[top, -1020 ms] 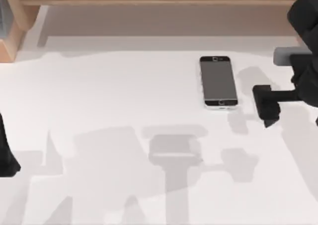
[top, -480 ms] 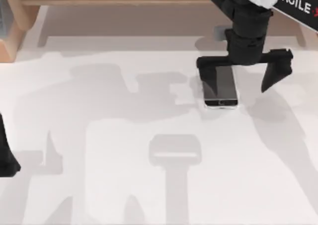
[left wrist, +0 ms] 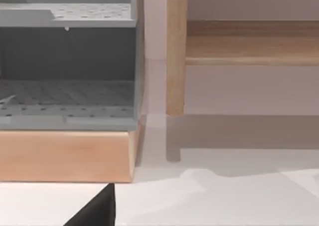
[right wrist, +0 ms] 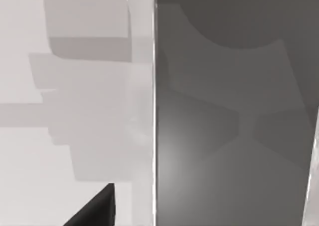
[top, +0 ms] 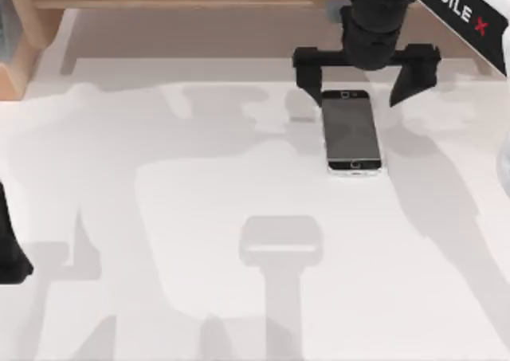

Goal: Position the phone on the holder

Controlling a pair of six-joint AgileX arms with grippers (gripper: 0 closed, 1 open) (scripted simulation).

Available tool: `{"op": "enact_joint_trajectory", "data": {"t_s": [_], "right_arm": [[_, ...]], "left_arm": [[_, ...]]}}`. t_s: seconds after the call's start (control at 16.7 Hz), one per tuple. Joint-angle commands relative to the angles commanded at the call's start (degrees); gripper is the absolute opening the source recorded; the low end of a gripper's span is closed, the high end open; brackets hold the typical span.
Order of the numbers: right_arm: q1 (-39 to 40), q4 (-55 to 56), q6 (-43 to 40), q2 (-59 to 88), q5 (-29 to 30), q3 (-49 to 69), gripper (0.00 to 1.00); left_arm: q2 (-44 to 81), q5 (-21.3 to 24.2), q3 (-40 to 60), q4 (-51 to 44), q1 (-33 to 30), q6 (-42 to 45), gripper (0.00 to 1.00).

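Two black fingers of the right gripper (top: 366, 72) stand spread wide, released and holding nothing, one to each side of the far short end of the slim dark-screened smartphone with a silver-white rim (top: 351, 131); whether their tips touch it cannot be told. That phone lies flat, screen up, on the white tabletop (top: 159, 178), right of centre and towards the back, its round home button at the near end. In the right wrist view its glossy dark glass (right wrist: 234, 126) sits close under the camera. The pale grey shadow with a broad head and narrow stem (top: 281, 241) lies nearer the front, well apart from the phone. The left arm (top: 9, 245) is parked at the tabletop's left edge, its camera facing a grey perforated shelf unit (left wrist: 67, 61) on a wooden base. This looks like the approach before the grasp: the next move would call for lowering squarely over the phone's long edges, then closing on them.
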Motion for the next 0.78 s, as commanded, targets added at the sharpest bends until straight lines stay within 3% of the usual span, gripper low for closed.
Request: {"op": "enact_joint_trajectory", "data": {"t_s": [0.48, 0.78], "right_arm": [[0.54, 0.96, 0.53, -0.79, 0.03, -1.85, 1.0], [1.34, 8.6, 1.27, -0.29, 0.09, -9.02, 1.0]], "left_arm": [[0.0, 0.0, 0.0, 0.0, 0.0, 0.0, 1.0], [0.0, 0.0, 0.0, 0.0, 0.0, 0.0, 1.0]]}}
